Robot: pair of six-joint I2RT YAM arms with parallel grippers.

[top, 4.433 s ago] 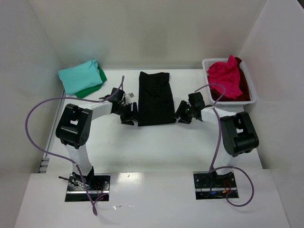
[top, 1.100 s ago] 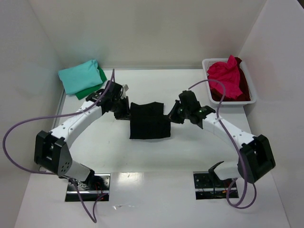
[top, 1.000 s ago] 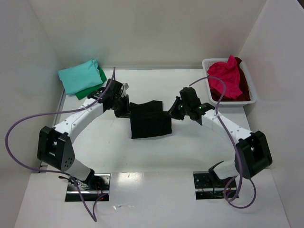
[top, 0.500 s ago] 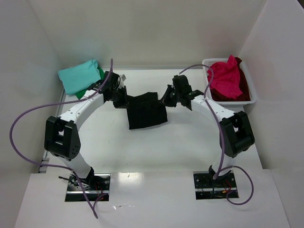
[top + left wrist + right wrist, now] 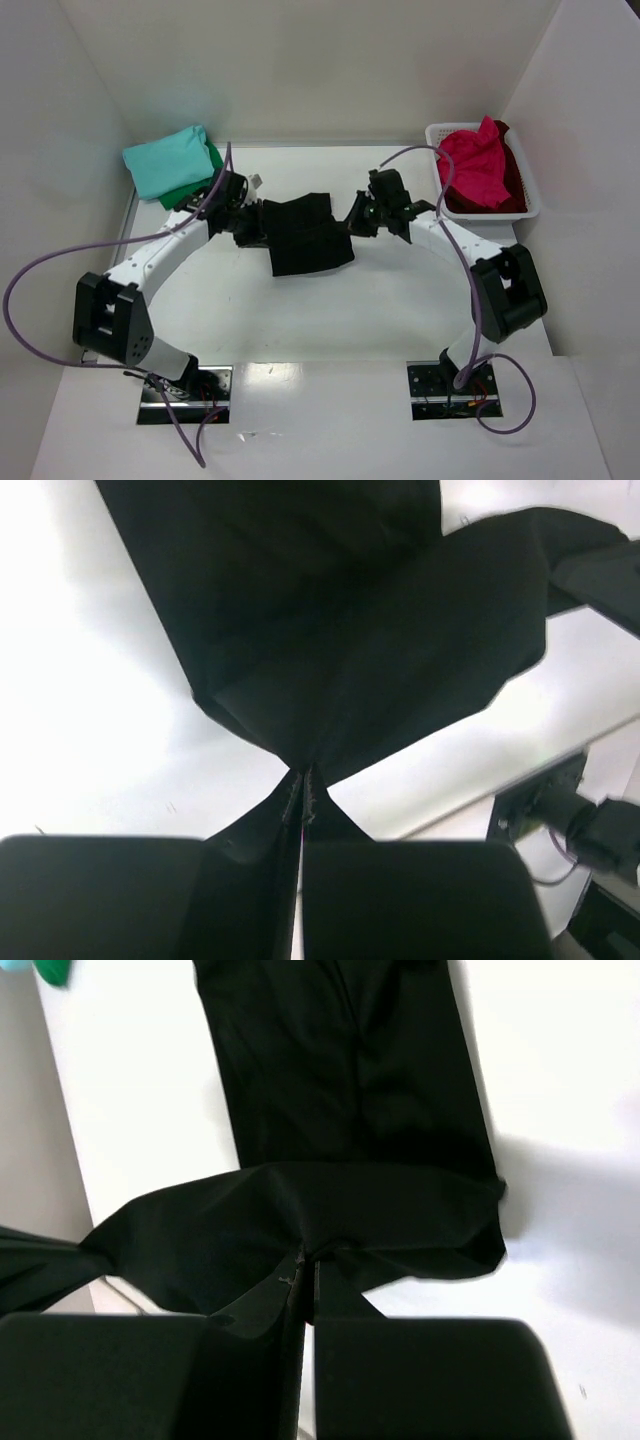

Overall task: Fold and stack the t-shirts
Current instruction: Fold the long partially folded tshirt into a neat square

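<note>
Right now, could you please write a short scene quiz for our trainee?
1. True or false: the left gripper and right gripper are both shut on the black cloth t-shirt.
2. Fill in: the folded teal cloth t-shirt lies on a ___ one.
3. The crumpled pink-red t-shirt lies: A on the black one; B in the white plastic lattice basket; C on the teal one.
Key: 1 true; 2 green t-shirt; 3 B.
</note>
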